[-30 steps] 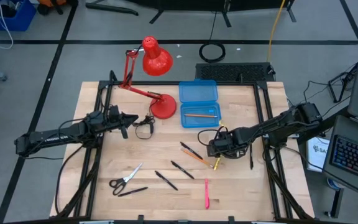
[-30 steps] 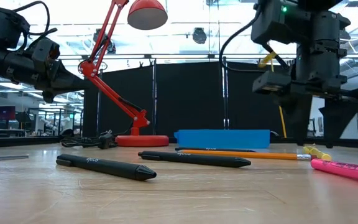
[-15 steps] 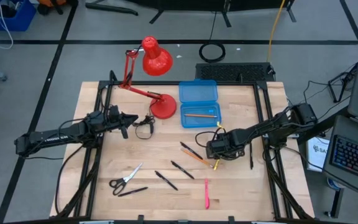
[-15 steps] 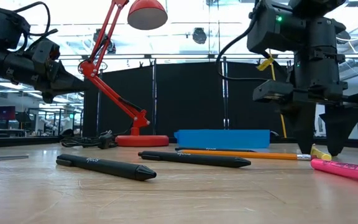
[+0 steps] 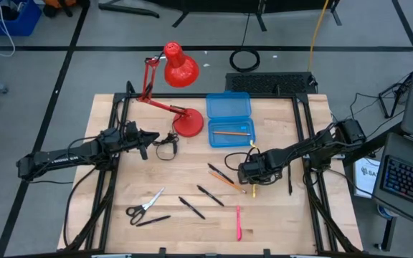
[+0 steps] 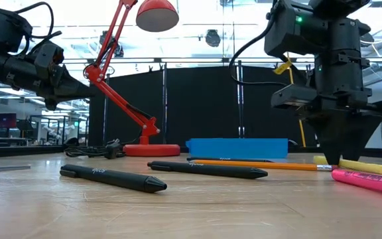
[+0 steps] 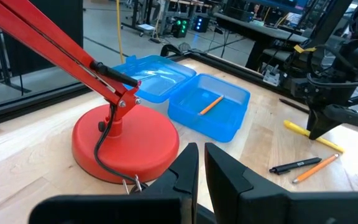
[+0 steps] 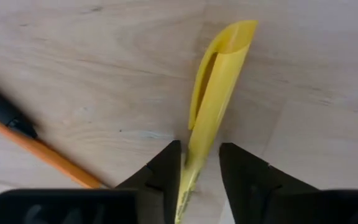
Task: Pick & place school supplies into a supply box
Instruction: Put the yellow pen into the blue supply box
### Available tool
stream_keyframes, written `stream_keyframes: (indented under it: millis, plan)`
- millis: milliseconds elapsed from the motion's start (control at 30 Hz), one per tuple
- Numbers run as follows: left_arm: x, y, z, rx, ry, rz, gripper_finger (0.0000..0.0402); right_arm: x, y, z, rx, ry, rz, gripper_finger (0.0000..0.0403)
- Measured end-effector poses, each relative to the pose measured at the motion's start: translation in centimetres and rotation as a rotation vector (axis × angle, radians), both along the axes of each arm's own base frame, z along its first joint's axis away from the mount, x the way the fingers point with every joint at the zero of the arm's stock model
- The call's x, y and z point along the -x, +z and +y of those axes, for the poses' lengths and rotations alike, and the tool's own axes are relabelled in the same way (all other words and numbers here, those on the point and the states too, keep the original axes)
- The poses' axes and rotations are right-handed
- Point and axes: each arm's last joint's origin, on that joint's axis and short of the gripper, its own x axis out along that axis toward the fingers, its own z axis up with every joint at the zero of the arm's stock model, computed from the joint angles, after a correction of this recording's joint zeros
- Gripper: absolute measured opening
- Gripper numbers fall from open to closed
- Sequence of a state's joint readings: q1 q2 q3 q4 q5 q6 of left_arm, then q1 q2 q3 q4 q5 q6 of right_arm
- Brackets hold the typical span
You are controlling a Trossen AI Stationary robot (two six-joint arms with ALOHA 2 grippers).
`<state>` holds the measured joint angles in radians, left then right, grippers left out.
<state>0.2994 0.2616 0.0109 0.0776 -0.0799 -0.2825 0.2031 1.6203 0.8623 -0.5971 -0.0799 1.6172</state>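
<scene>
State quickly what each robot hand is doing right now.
Left hand: shut, empty, beside the red desk lamp.
Right hand: fingers on either side of the yellow plastic marker; full grip cannot be told.

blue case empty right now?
No. In the left wrist view an orange pencil lies inside the open blue case.

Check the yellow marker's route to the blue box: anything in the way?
Nothing visible blocks it. The right gripper has its fingers either side of the yellow marker on the table. The open supply box lies farther back, with bare wood between; it holds one orange pencil, with room beside it.
</scene>
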Motion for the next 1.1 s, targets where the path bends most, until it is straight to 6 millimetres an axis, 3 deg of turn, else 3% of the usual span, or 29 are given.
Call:
stream_keyframes:
  millis: [333,1100]
  plan:
    - [0.0,0.0,0.0,0.0,0.0,0.0,0.0031,0.0,0.0,-0.1,0.022,0.118,-0.012,0.002]
    - [0.0,0.0,0.0,0.0,0.0,0.0,0.0031,-0.1,-0.1,-1.8,0.069,0.316,-0.021,0.0018]
